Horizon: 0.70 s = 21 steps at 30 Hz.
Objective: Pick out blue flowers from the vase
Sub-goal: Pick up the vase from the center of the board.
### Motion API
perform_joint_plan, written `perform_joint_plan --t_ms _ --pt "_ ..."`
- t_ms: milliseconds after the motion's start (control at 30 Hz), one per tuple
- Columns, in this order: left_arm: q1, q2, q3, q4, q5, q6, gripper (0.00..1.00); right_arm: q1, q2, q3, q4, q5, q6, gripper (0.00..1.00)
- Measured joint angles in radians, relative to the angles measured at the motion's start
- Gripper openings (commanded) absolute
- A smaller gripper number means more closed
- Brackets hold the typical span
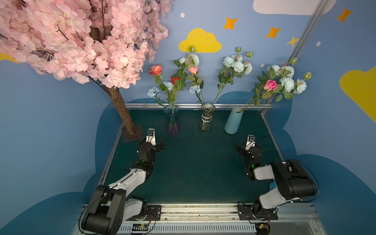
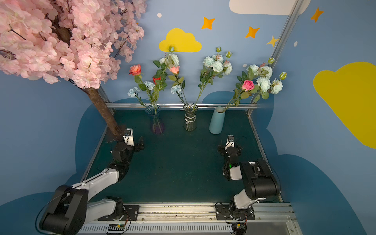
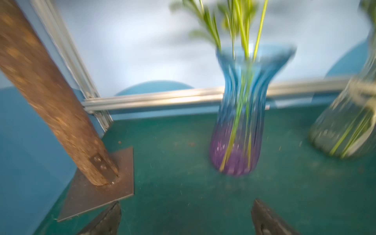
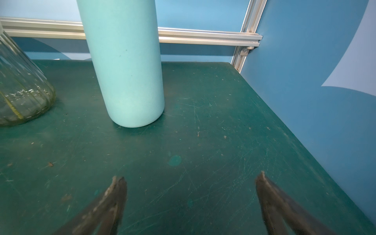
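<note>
The blue flowers (image 1: 237, 64) stand in all three vases along the far edge of the green table (image 1: 193, 162): pale blooms mixed with coral and red roses (image 1: 155, 69) in the blue-to-purple glass vase (image 1: 172, 120), a cluster in the clear glass vase (image 1: 207, 119), and more beside a pink rose (image 1: 270, 85) in the turquoise vase (image 1: 234, 120). The left gripper (image 3: 186, 215) hovers near the purple-based vase, fingers spread wide and empty; that wrist view is blurred. The right gripper (image 4: 190, 193) sits near the turquoise vase, fingers equally spread, holding nothing. A pink blossom tree (image 1: 81, 40) leans over the table's left corner.
</note>
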Motion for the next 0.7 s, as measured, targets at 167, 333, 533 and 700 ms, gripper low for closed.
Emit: perform_joint_plan --t_ms 167,333,533,700 --pt "0.012 -0.143 0.098 -0.195 0.032 -0.12 0.99 0.084 -0.335 0.126 -0.405 0.041 -0.012 0.99" --pt "0.058 -0.135 0.178 -0.372 0.131 -0.247 0.99 0.056 -0.585 0.224 -0.58 -0.109 0.118 0.99" --pt "0.137 -0.059 0.347 -0.564 0.29 -0.351 0.85 -0.008 -0.601 0.029 -0.568 -0.325 0.37 0.74" --pt "0.137 0.079 0.604 -0.75 0.355 -0.389 0.82 0.052 -0.512 0.134 -0.669 -0.5 0.393 0.66"
